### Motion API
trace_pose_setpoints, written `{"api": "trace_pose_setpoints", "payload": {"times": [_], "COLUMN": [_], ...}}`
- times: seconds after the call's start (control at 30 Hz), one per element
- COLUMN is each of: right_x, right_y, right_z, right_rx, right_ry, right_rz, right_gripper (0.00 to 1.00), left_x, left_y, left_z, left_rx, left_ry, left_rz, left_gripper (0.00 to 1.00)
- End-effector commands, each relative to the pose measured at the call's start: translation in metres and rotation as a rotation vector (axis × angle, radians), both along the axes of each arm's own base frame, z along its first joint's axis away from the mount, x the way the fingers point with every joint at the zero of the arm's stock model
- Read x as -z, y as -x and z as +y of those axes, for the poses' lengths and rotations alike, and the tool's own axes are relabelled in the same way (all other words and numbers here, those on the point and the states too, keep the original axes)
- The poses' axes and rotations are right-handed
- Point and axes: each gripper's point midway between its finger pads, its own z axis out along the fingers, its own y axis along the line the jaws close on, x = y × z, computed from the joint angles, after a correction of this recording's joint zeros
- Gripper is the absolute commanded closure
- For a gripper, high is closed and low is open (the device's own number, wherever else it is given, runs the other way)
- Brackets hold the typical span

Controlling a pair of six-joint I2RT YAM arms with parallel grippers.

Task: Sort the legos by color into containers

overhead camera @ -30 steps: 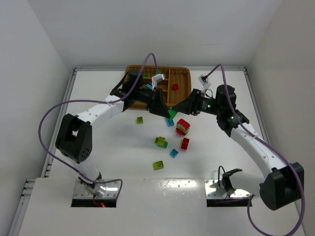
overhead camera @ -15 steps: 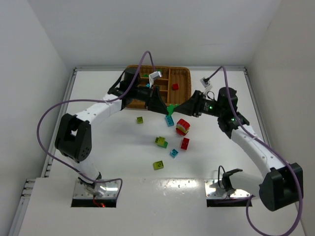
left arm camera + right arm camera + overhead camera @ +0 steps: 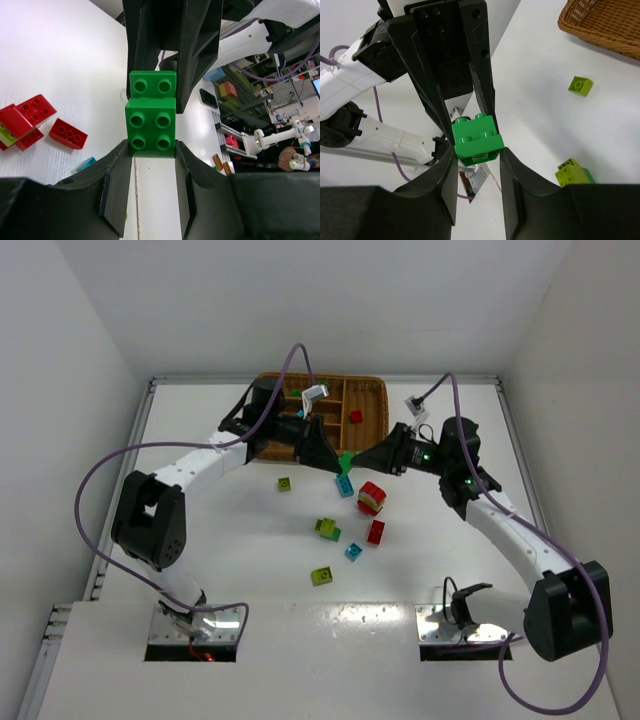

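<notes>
Two joined green legos point(image 3: 346, 458) hang above the table just in front of the wicker tray point(image 3: 372, 390). My left gripper point(image 3: 336, 462) is shut on the larger green brick point(image 3: 150, 124). My right gripper point(image 3: 357, 462) is shut on the other green brick point(image 3: 476, 136) from the opposite side. The smaller green brick point(image 3: 152, 84) sits between the right gripper's fingers in the left wrist view. Loose legos lie below: a cyan brick point(image 3: 345, 487), a red and yellow clump point(image 3: 371, 498), a red brick point(image 3: 376, 532), and a yellow-green and green clump point(image 3: 327, 529).
A cyan brick point(image 3: 353, 551) and two yellow-green bricks point(image 3: 321, 576) point(image 3: 285, 484) also lie on the table. The tray holds a red brick point(image 3: 356, 417) and a green one point(image 3: 295, 394). White walls stand close on both sides.
My left gripper, with the green legos, has shifted slightly toward the tray over the last second. The loose bricks have not moved.
</notes>
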Motion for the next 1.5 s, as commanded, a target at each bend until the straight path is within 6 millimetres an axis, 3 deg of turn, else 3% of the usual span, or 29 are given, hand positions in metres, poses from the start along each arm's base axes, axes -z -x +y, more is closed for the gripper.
{"api": "trace_pose_setpoints", "payload": {"times": [0.0,0.07,0.13,0.33,0.43,0.8,0.9,1.03,1.07,1.13,1.23,1.33,1.37,1.43,1.47], "right_x": [-0.017,-0.017,-0.014,-0.007,0.010,0.036,0.039,0.051,0.047,0.055,0.061,0.067,0.070,0.075,0.076], "right_y": [-0.003,-0.003,-0.001,-0.003,-0.004,-0.014,-0.018,-0.024,-0.027,-0.032,-0.035,-0.039,-0.038,-0.040,-0.038], "right_z": [0.001,0.001,0.000,-0.014,-0.020,-0.046,-0.050,-0.062,-0.065,-0.077,-0.093,-0.108,-0.111,-0.118,-0.119], "right_rx": [-0.004,-0.004,-0.004,0.055,0.086,0.198,0.231,0.298,0.314,0.371,0.439,0.502,0.509,0.538,0.535], "right_ry": [-0.044,-0.045,-0.034,0.005,0.027,0.071,0.097,0.186,0.207,0.292,0.400,0.474,0.495,0.533,0.538], "right_rz": [-0.078,-0.079,-0.063,-0.032,0.032,0.137,0.146,0.179,0.168,0.188,0.190,0.207,0.207,0.218,0.228], "right_gripper": [0.78,0.88,0.89,0.89,0.89,0.89,0.89,0.89,0.89,0.89,0.89,0.89,0.89,0.89,0.89], "left_x": [-0.023,-0.023,-0.023,-0.021,-0.017,-0.020,-0.016,-0.007,0.003,0.006,0.003,0.014,0.027,0.029,0.032], "left_y": [0.001,0.001,-0.001,-0.009,-0.021,-0.044,-0.063,-0.112,-0.133,-0.154,-0.164,-0.175,-0.183,-0.183,-0.188], "left_z": [0.002,0.002,0.002,0.003,0.008,0.019,0.028,0.049,0.060,0.079,0.089,0.102,0.109,0.109,0.119], "left_rx": [0.022,0.022,0.013,-0.030,-0.079,-0.190,-0.286,-0.557,-0.679,-0.839,-0.908,-0.992,-1.043,-1.073,-1.136], "left_ry": [0.046,0.046,0.043,0.030,0.013,0.019,-0.014,-0.203,-0.284,-0.411,-0.498,-0.630,-0.713,-0.781,-0.840], "left_rz": [-0.077,-0.077,-0.078,-0.075,-0.050,-0.028,-0.010,0.003,-0.014,-0.056,-0.096,-0.089,-0.103,-0.116,-0.139], "left_gripper": [1.00,1.00,1.00,1.00,1.00,1.00,1.00,1.00,1.00,1.00,1.00,1.00,1.00,1.00,1.00]}}
